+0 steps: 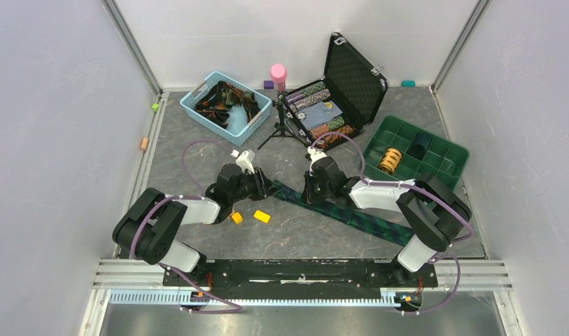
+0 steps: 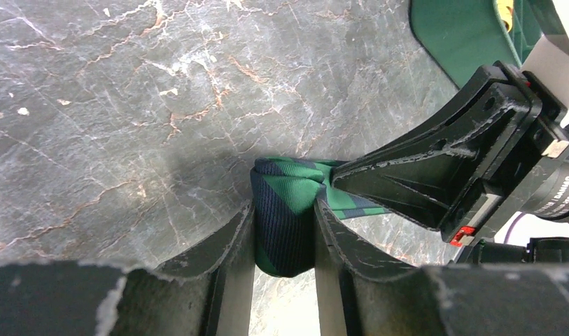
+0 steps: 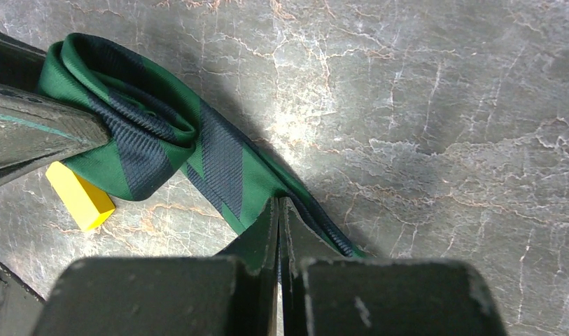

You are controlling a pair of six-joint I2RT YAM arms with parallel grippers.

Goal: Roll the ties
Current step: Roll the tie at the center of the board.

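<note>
While only the first turns are wound, left gripper (image 2: 285,207) clamps the small roll of the dark green-and-navy plaid fabric necktie (image 3: 148,136). Right gripper (image 3: 278,210) fingers pinch together on the flat strip just beside it. Judgement: early stage, since most of the length trails unrolled behind the right fingers.

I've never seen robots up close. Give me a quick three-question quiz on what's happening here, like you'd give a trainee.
1. True or false: the left gripper clamps the rolled-up end of the green-and-navy tie.
2. In the right wrist view, what lies beside that roll? A) yellow block B) spoon C) red cup
3. Fill in: the right gripper is ___ on the tie's flat stretch.
Key: 1 true; 2 A; 3 shut.
</note>
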